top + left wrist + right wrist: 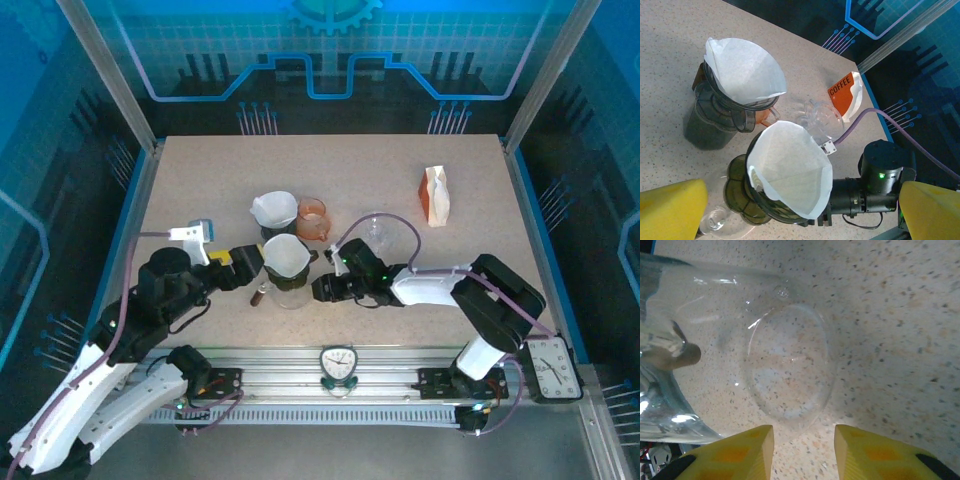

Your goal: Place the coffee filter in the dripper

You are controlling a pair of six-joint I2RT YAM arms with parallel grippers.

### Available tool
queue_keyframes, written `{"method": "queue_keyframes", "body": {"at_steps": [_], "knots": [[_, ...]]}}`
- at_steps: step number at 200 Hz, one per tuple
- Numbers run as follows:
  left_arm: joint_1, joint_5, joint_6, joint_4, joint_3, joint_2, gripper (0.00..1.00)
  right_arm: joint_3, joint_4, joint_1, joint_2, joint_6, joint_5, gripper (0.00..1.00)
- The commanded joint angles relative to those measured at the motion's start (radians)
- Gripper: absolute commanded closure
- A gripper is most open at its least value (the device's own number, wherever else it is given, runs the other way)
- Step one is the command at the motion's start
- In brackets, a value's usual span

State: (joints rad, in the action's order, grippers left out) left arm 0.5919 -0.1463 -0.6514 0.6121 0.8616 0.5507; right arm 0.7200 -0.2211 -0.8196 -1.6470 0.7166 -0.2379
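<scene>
Yellow pads (pixel 670 210) of your left pincer (pixel 800 212) frame the bottom corners of the left wrist view, spread as wide as they go and pinching nothing. Between them, just ahead of the pincer, you see the coffee filter (pixel 790 167). It is a white paper cone seated open side up in the dark, ribbed dripper (pixel 737 192), its rim standing above the dripper's edge. Both pads stand apart from filter and dripper. Beyond it, a second filter (pixel 742 67) sits in another dark brewer (pixel 705 120), apart from the first. A coffee bag (pixel 846 95) lies farther off on the speckled bench (pixel 670 60), with a clear glass cup (pixel 817 115) between bag and filter.

From above, you find the left pincer (pixel 250 262) at the filter's left side and your right pincer (pixel 318 288) at the dripper's lower right, both close to it. In the right wrist view, the right pincer (pixel 804 450) stands partly spread with bare bench in its gap. A clear glass vessel (pixel 790 370) lies just past its fingertips; whether they touch it you cannot tell.
</scene>
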Motion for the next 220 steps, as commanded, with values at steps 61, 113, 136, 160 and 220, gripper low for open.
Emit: {"method": "queue_keyframes", "body": {"at_steps": [61, 113, 136, 160, 220], "knots": [[-0.003, -0.030, 0.022, 0.013, 0.030, -0.018, 0.01, 0.129, -0.022, -0.084, -0.120, 0.035, 0.058, 0.64], [-0.002, -0.034, 0.022, 0.008, 0.028, -0.021, 0.01, 0.205, -0.005, -0.099, -0.167, 0.048, 0.077, 0.65], [-0.003, -0.033, 0.019, 0.002, 0.023, -0.021, 0.01, 0.234, 0.006, -0.105, -0.190, 0.052, 0.082, 0.65], [-0.003, -0.030, 0.016, -0.003, 0.021, -0.020, 0.01, 0.254, 0.012, -0.108, -0.207, 0.064, 0.089, 0.66], [-0.003, -0.025, 0.019, -0.032, 0.017, -0.014, 0.01, 0.244, 0.036, -0.111, -0.176, 0.071, 0.103, 0.59]]}}
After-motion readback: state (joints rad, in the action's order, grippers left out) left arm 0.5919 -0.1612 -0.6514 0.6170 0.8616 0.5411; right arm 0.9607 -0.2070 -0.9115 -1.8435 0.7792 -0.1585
